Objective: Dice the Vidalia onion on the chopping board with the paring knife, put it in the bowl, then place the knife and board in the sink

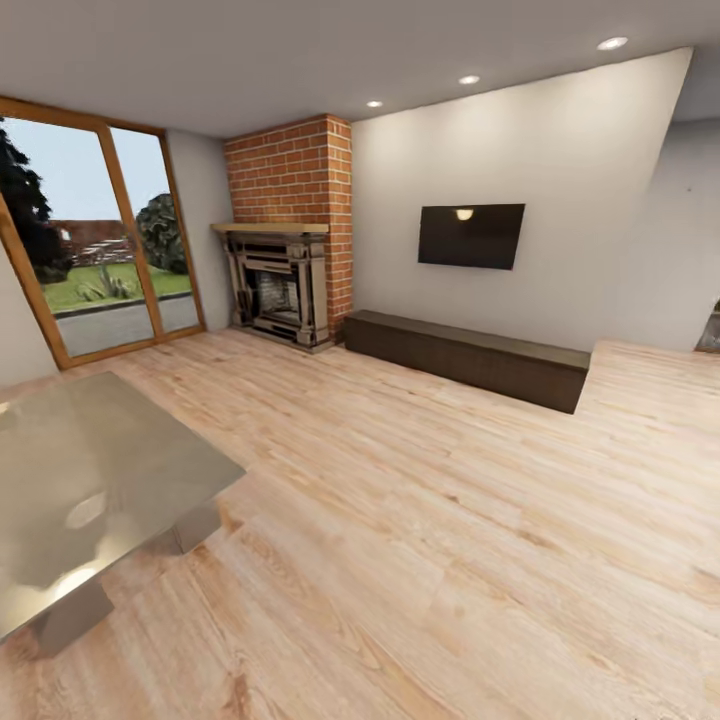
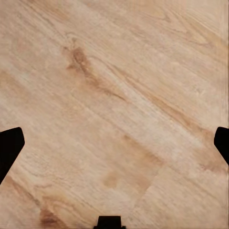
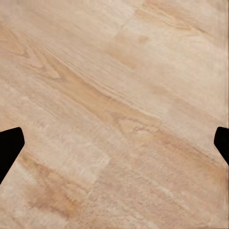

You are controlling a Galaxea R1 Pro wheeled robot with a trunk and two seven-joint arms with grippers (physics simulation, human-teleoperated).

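From the head, a pale plank floor [image 1: 430, 520], a brick fireplace [image 1: 285, 240] and a shiny grey metal table [image 1: 90, 480], cut off at the frame's edge, are seen. At each wrist, the left gripper [image 2: 114, 143] and right gripper [image 3: 114, 143] are spread wide over grained wood, grasping nothing, only dark fingertips [image 2: 9, 145] showing. None of the task's things can be made out.

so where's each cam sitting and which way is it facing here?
Head: on the robot's head, facing a living room: brick fireplace, wall TV, grey table.
Left wrist: near the left gripper, facing the wood floor; dark fingertips apart.
Right wrist: near the right gripper, facing floor; fingertips apart.
Shared: both wrists see floor.
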